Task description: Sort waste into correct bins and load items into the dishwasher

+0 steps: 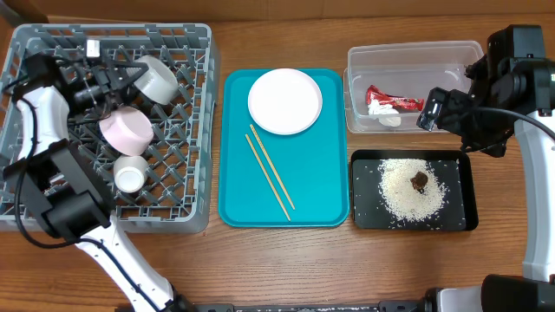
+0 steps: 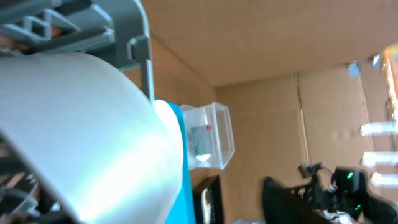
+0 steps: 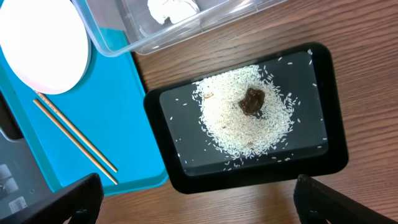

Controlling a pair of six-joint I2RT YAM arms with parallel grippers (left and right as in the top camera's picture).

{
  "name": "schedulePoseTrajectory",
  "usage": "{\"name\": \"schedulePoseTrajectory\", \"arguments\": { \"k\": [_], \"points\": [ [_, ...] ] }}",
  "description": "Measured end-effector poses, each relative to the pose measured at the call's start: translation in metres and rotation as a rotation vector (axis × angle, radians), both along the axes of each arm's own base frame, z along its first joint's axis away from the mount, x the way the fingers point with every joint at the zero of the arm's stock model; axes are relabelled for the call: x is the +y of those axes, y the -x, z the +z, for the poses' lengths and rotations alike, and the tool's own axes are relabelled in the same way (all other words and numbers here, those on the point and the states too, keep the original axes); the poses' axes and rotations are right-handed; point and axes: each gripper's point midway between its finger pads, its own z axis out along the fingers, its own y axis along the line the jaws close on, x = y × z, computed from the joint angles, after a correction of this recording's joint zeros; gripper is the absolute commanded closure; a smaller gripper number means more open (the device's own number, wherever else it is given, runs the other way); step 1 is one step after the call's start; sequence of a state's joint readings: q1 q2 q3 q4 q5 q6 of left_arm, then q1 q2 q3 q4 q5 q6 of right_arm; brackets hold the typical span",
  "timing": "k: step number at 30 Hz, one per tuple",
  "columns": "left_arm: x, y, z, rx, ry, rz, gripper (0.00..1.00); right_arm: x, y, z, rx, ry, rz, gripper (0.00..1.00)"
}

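The grey dish rack (image 1: pixel 201 130) holds the grey-green bowl (image 1: pixel 158 78) on its side, the pink bowl (image 1: pixel 127 128) and the white cup (image 1: pixel 130 176). My left gripper (image 1: pixel 121 80) is at the grey-green bowl's rim and looks open. The bowl (image 2: pixel 81 137) fills the left part of the left wrist view. The white plate (image 1: pixel 284 101) and chopsticks (image 1: pixel 269 173) lie on the teal tray (image 1: pixel 325 204). The clear tub (image 1: pixel 408 50) holds the red-and-white wrapper (image 1: pixel 395 100) and tissue (image 1: pixel 381 112). The black tray (image 1: pixel 469 186) holds rice (image 1: pixel 403 198) with a brown lump (image 1: pixel 420 180). My right gripper (image 3: pixel 199 202) is open and empty above them.
The right wrist view shows the black tray (image 3: pixel 336 112), rice (image 3: pixel 236 127), lump (image 3: pixel 252 101), teal tray (image 3: pixel 118 124), chopsticks (image 3: pixel 74 140), plate (image 3: pixel 40 43) and tub (image 3: pixel 124 43). The rack wall (image 2: pixel 115 18) and tub (image 2: pixel 208 137) show in the left wrist view.
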State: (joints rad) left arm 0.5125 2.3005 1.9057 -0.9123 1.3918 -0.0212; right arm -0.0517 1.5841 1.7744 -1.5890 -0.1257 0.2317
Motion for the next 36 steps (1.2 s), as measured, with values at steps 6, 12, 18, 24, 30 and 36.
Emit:
{"name": "schedulePoseTrajectory", "arguments": {
  "k": [6, 12, 18, 24, 30, 36],
  "points": [
    [0.024, 0.005, -0.004, 0.038, -0.003, 0.058, 0.00, 0.000, 0.000, 0.000, 0.001, 0.000, 0.000, 0.00],
    [0.043, 0.011, 0.011, 0.056, -0.144, 0.132, 0.00, 0.000, 0.001, 0.000, 0.003, 0.000, 0.000, 0.00],
    [0.035, 0.031, 0.091, -0.029, -0.356, 0.205, 0.00, 0.000, 0.002, 0.000, 0.009, -0.001, 0.000, 0.00],
    [-0.021, 0.063, 0.143, -0.016, -0.524, 0.205, 0.00, 0.000, 0.002, 0.000, 0.009, 0.000, 0.000, 0.00],
    [-0.080, 0.089, 0.123, 0.203, -0.677, 0.178, 0.00, 0.000, 0.002, 0.000, 0.009, 0.000, 0.000, 0.00],
    [-0.143, 0.097, 0.108, 0.244, -0.804, 0.090, 0.00, 0.000, 0.002, 0.000, 0.009, -0.001, 0.000, 0.00]
  ]
}}
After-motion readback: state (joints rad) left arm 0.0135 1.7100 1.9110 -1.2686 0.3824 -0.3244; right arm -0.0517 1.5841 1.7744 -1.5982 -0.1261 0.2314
